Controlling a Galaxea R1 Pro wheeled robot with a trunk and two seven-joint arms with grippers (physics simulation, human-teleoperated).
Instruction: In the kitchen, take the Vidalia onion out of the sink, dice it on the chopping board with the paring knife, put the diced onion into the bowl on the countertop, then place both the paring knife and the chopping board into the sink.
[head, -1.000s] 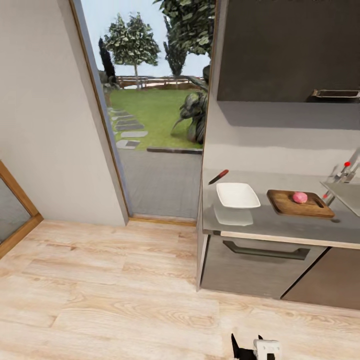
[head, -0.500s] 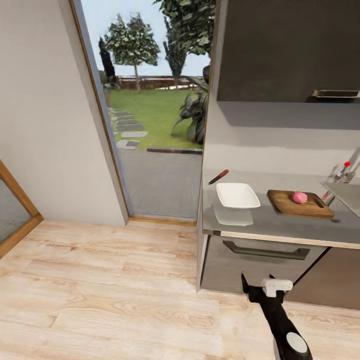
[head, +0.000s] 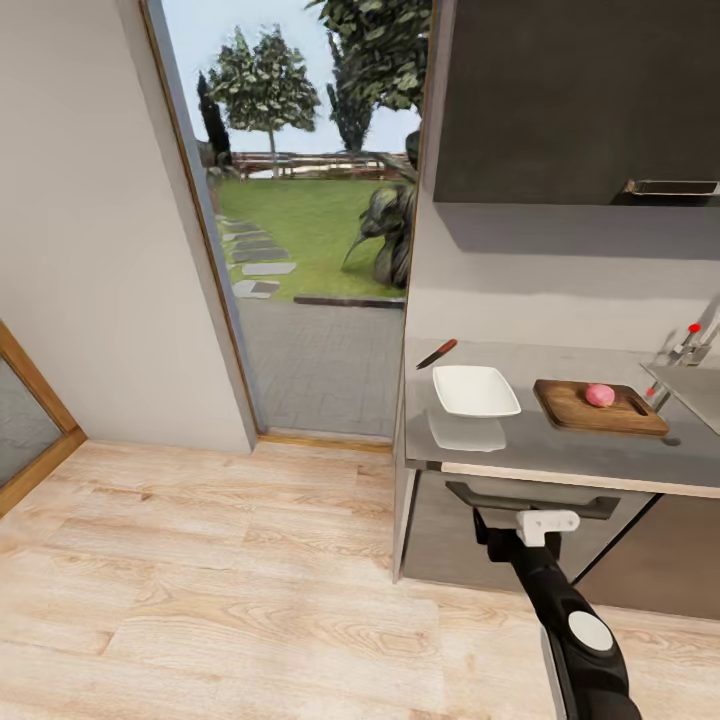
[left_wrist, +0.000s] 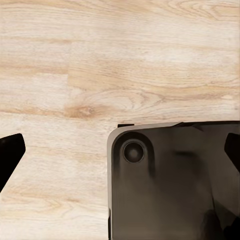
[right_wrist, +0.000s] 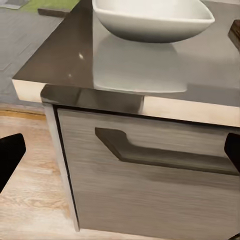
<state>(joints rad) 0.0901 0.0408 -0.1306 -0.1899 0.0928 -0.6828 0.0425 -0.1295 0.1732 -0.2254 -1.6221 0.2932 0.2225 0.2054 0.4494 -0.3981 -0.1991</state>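
The pink onion sits on the wooden chopping board on the grey countertop. Left of the board stands the white bowl, seen close up as the bowl in the right wrist view. The paring knife lies behind the bowl, near the counter's left end. My right gripper is raised in front of the drawer below the bowl, and its fingers stand wide apart as the right gripper. My left gripper is open over the floor.
The sink and its faucet are at the counter's far right. A drawer handle runs across the cabinet front. An open doorway leads to a garden on the left. Under the left gripper is my dark base on the wooden floor.
My right arm has risen from the picture's bottom edge up to the drawer front under the counter. The things on the counter have not moved.
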